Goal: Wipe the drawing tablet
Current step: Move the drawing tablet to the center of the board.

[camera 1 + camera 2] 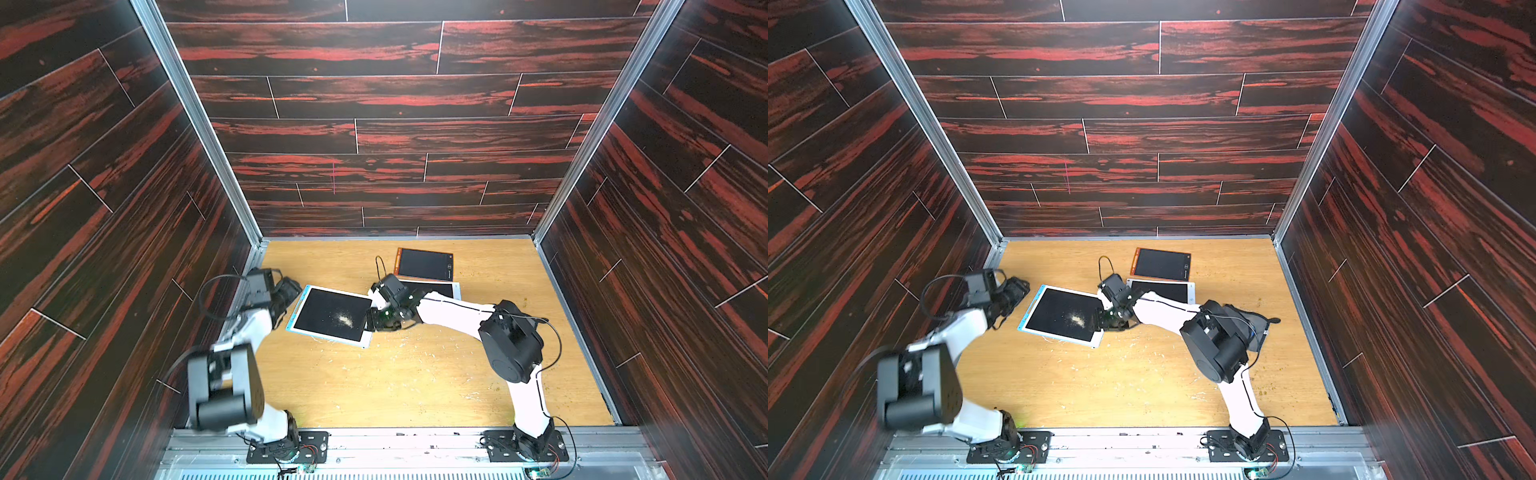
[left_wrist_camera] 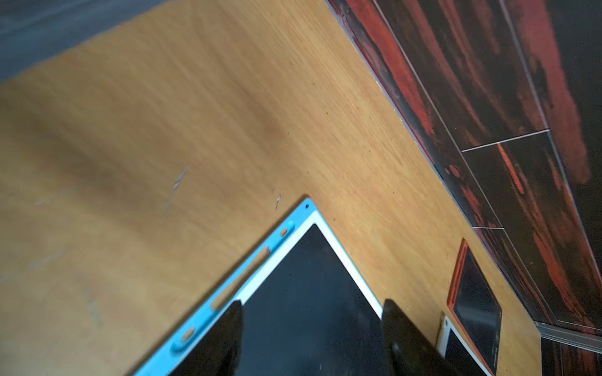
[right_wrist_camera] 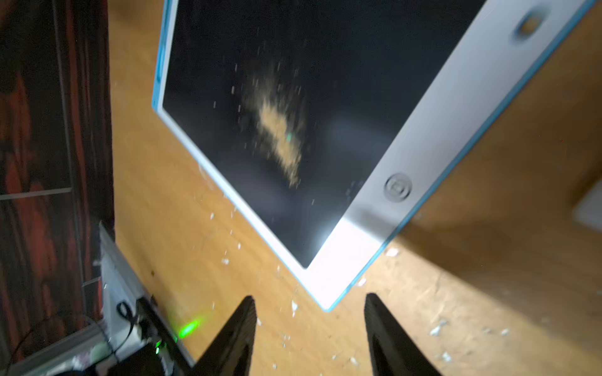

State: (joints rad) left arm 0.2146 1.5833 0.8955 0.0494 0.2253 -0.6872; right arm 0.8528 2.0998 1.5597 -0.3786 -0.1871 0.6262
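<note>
The drawing tablet lies flat on the wooden table, left of centre. It has a black screen and a white and blue frame. A small heap of tan crumbs sits on the screen toward its right side. My left gripper hovers at the tablet's far left corner. It is open, with only the screen showing between its fingers. My right gripper is at the tablet's right edge, near its front corner. It is open and empty.
An orange-framed tablet lies at the back, and a white-framed one lies partly under my right arm. A dark grey cloth-like thing shows behind the right elbow. Pale crumbs are scattered over the table. Walls enclose three sides.
</note>
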